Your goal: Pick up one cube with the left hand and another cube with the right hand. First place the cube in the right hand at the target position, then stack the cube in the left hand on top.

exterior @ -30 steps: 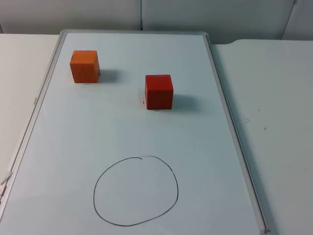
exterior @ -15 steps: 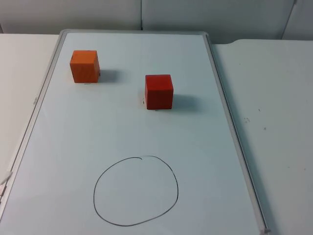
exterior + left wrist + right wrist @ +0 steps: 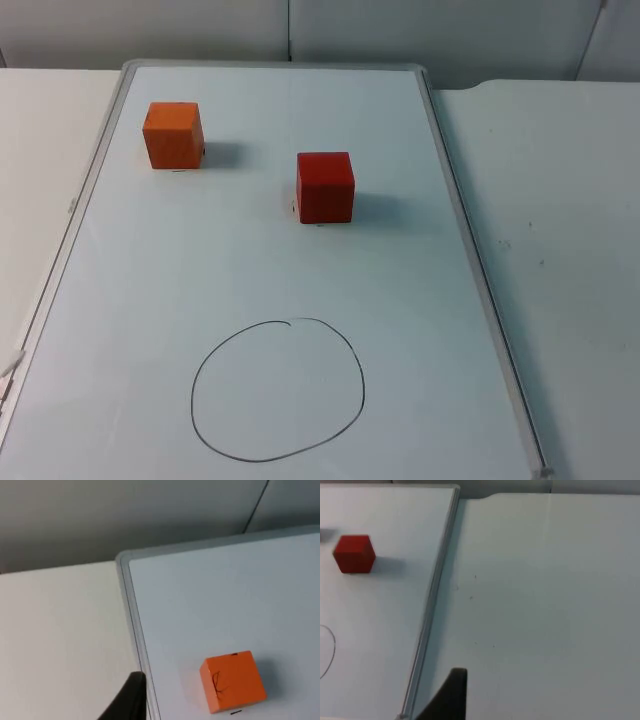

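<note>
An orange cube (image 3: 173, 135) stands at the far left of the whiteboard (image 3: 260, 260), and a red cube (image 3: 324, 187) stands near the board's middle. Nearer the front, a hand-drawn black circle (image 3: 278, 390) marks the board. My left gripper (image 3: 131, 700) hovers over the board's left frame edge, and the orange cube (image 3: 233, 681) lies a short way from it on the board. Out over the bare table, just beyond the board's right frame, is my right gripper (image 3: 451, 695). The red cube (image 3: 354, 554) is well away from it. Neither gripper touches a cube.
The whiteboard has a raised grey frame (image 3: 460, 230) along its sides. White table top (image 3: 560, 250) lies to its right and left. A grey partition wall (image 3: 300, 30) closes off the back.
</note>
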`<state>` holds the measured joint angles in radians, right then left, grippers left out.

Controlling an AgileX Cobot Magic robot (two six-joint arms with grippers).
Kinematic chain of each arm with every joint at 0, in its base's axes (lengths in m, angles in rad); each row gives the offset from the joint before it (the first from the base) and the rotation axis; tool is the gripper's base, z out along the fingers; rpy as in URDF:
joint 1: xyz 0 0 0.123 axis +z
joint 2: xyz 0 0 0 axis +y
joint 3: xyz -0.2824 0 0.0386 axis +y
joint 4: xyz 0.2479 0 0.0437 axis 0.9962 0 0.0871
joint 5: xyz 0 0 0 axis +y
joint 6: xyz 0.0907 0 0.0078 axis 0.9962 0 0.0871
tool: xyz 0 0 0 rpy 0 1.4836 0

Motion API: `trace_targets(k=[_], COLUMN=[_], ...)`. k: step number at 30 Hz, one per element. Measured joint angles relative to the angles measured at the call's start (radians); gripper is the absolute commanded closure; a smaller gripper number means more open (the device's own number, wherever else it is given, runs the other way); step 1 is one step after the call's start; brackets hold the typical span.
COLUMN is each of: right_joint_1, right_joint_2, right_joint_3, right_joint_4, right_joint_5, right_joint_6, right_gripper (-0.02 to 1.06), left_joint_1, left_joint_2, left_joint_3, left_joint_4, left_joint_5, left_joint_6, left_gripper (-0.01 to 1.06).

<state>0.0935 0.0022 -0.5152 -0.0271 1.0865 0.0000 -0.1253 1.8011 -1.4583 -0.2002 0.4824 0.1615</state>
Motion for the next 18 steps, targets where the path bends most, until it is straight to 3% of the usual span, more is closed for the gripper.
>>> trace_targets(k=[8,18], right_joint_1=[0.0,0.0], right_joint_2=[0.0,0.0], right_joint_3=[0.0,0.0], right_joint_4=[0.0,0.0], right_joint_5=[0.0,0.0], right_joint_6=[0.0,0.0], right_gripper=[-0.01,-0.01], left_joint_1=[-0.048,-0.061], left_joint_2=[0.265,0.392], left_joint_3=[-0.154,-0.172], left_joint_4=[0.0,0.0], left_joint_5=[0.049,0.023], left_joint_6=[-0.055,-0.084], left_gripper=[0.0,0.0])
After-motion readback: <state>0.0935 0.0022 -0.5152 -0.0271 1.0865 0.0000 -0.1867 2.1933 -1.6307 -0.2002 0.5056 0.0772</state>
